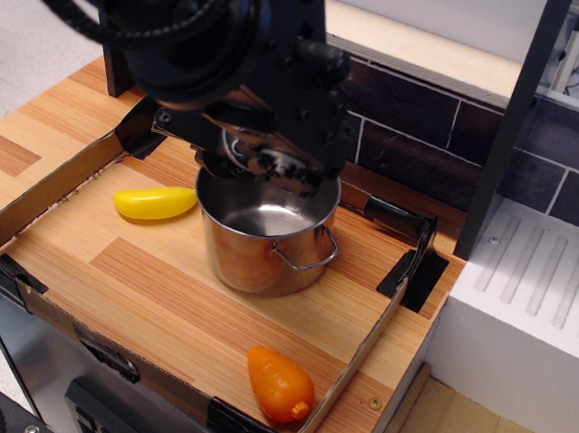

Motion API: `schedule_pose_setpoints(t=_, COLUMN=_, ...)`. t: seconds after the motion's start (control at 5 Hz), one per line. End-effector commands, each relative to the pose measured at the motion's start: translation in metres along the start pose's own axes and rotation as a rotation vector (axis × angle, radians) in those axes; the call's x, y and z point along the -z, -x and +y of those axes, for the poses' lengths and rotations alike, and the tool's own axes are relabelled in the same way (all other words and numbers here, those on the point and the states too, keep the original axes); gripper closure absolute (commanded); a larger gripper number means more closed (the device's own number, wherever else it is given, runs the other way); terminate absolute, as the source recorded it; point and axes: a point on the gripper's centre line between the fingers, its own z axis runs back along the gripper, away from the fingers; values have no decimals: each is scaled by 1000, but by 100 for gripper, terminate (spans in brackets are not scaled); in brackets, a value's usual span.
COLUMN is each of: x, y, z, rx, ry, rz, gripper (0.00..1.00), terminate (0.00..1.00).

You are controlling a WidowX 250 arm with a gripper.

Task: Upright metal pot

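Note:
The metal pot (259, 252) stands upright on its flat base in the middle of the wooden board, its open mouth facing up and one wire loop handle at its right side. My gripper (269, 167) hangs from the black arm right over the pot's far rim. Its jaws appear closed on that rim, though the arm's body hides most of them.
A yellow toy vegetable (153, 203) lies just left of the pot. An orange toy carrot (278, 384) lies near the front edge. A low cardboard wall (40, 202) rings the board. A dark tiled backsplash (417, 126) stands behind, with a white ribbed block (534, 296) to the right.

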Motion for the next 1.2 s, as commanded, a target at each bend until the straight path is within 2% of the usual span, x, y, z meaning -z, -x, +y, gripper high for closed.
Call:
schedule_pose_setpoints(t=0.0, x=-18, y=-22, z=0, rx=-56, ry=113, rz=179, gripper=100, terminate=0)
schedule_pose_setpoints(t=0.2, x=-44, y=-46, z=-1, rx=-91, ry=174, rz=305, gripper=0, terminate=0)
schedule_pose_setpoints(t=0.4, x=-66, y=-70, z=-1, rx=-129, ry=201, rz=380, gripper=0, terminate=0)
schedule_pose_setpoints(t=0.6, x=-76, y=-84, z=2, rx=-146, ry=208, rz=418, gripper=0, terminate=0)
schedule_pose_setpoints(t=0.8, x=-76, y=-84, z=2, rx=-146, ry=208, rz=418, gripper=0, terminate=0)
schedule_pose_setpoints(t=1.0, x=-76, y=-84, z=2, rx=-146, ry=208, rz=418, gripper=0, terminate=100)
